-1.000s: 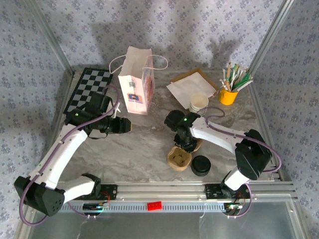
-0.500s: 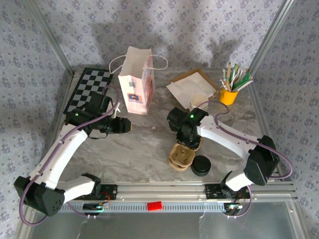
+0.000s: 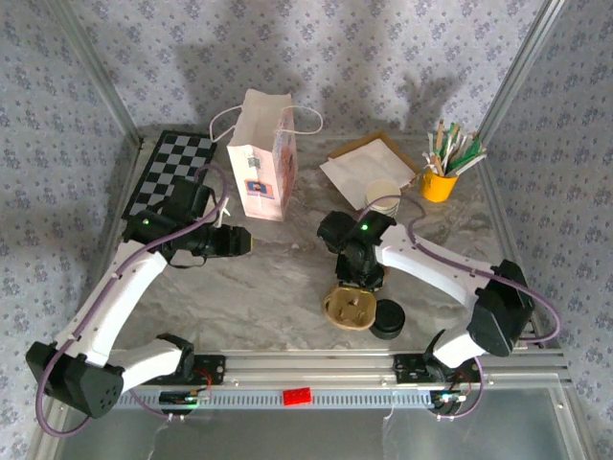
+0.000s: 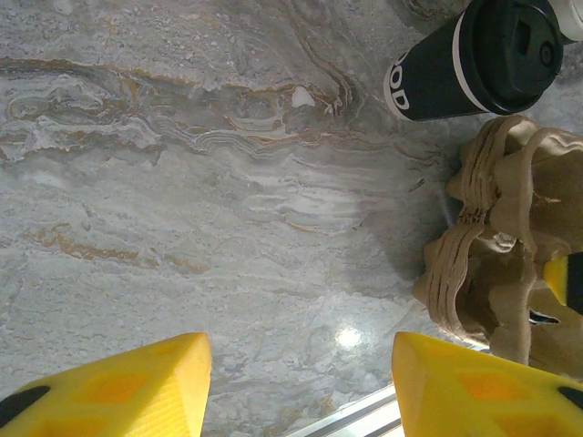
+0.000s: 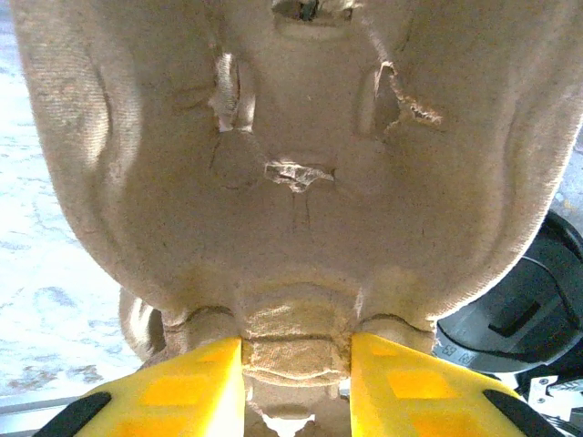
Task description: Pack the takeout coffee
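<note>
A brown pulp cup carrier [image 3: 347, 309] sits near the front of the marble table [image 3: 278, 278]. My right gripper [image 3: 360, 278] is shut on its edge. In the right wrist view the yellow fingers [image 5: 191, 387] pinch a tab of the carrier [image 5: 291, 164] on both sides. One black lidded coffee cup [image 3: 387, 319] stands just right of the carrier and another appears in the left wrist view, behind the carrier [image 4: 506, 237]. My left gripper [image 3: 236, 241] hovers open over bare table, its gripper [image 4: 299, 364] holding nothing. The white paper bag [image 3: 263, 168] stands upright at the back.
A white paper cup [image 3: 383, 195] stands behind the right arm. Napkins [image 3: 364, 163] and a yellow cup of stirrers [image 3: 441, 182] are at the back right. A checkered board [image 3: 172, 172] lies at the back left. The metal rail [image 3: 316, 364] runs along the front edge.
The right arm has swung its elbow to the right and the carrier in its grip has tilted and shifted slightly toward the front. The left arm has not moved.
</note>
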{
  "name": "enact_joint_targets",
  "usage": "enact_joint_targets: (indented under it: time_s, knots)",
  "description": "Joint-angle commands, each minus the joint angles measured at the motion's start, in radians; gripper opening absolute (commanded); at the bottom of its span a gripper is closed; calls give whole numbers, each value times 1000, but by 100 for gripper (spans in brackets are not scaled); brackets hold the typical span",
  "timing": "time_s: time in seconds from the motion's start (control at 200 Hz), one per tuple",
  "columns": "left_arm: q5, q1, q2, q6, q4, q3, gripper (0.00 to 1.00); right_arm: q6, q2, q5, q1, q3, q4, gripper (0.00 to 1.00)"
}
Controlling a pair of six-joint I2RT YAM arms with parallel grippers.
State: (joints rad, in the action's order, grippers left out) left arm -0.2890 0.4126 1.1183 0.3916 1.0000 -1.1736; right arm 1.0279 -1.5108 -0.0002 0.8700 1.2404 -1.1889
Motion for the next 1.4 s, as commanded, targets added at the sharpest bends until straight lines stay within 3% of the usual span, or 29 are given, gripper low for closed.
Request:
enact_joint_targets:
  time_s: [0.0, 0.18, 0.32, 0.605, 0.845, 1.159, 1.394]
  knots:
    - [27, 3, -14, 40, 24, -4, 55, -51, -31, 20, 1, 6, 5, 37]
    - [50, 3, -9, 65, 26, -8, 55, -51, -8, 19, 3, -14, 14, 44]
    - [60, 3, 2, 82, 30, -22, 55, -40, 11, 1, 1, -28, 27, 45]
    - [74, 3, 10, 111, 30, -47, 55, -51, 44, 19, 2, 5, -15, 34]
    - [71, -7, -1, 87, 77, -130, 55, -50, 151, 2, -3, 14, -77, 32]
    - [91, -113, 114, 14, 172, -488, 55, -68, 204, -42, -10, 114, -196, 31]
    - [121, -185, 392, -20, 139, -862, 54, -72, 174, -55, -14, 201, -213, 31]
